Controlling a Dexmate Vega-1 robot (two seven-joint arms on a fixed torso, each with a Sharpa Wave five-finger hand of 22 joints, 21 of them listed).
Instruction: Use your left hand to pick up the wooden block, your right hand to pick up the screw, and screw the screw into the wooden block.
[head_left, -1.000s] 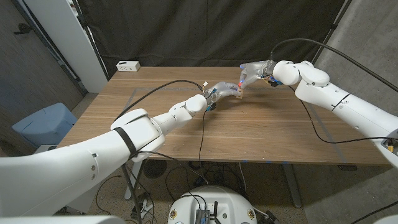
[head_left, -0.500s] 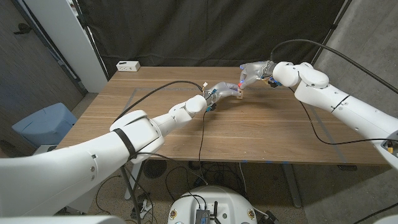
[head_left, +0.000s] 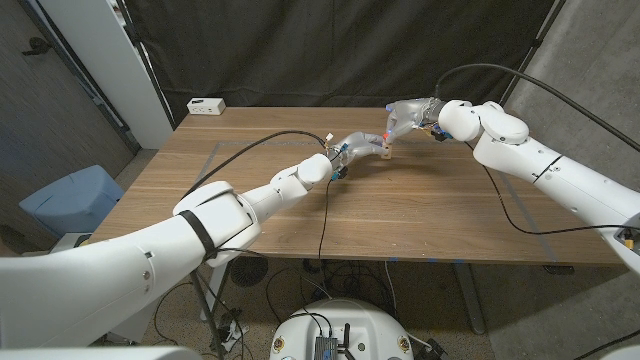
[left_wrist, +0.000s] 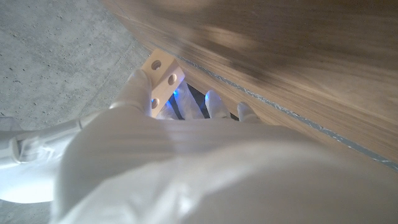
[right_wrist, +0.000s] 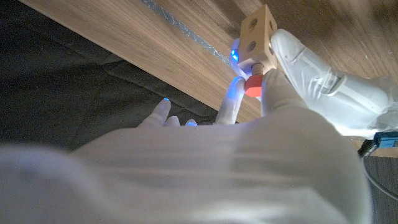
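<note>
Two white robot arms meet over the far middle of a wooden table, backed by a dark curtain. The left hand grips a small wooden block from the side and holds it up clear of the tabletop; in the left wrist view the block shows a pale face with round holes, pressed between that hand's fingers. The right hand reaches in from the opposite side and pinches a screw with a red head, its tip set against the block. The right wrist view gives the clearest look: the red-headed screw sits between the right hand's fingers directly against the block, while the left hand wraps the block's other side. How deep the screw sits in the wood cannot be told. A black cable loops across the table along the left arm, another trails under the right arm, and a small white box rests at the table's far left corner.
</note>
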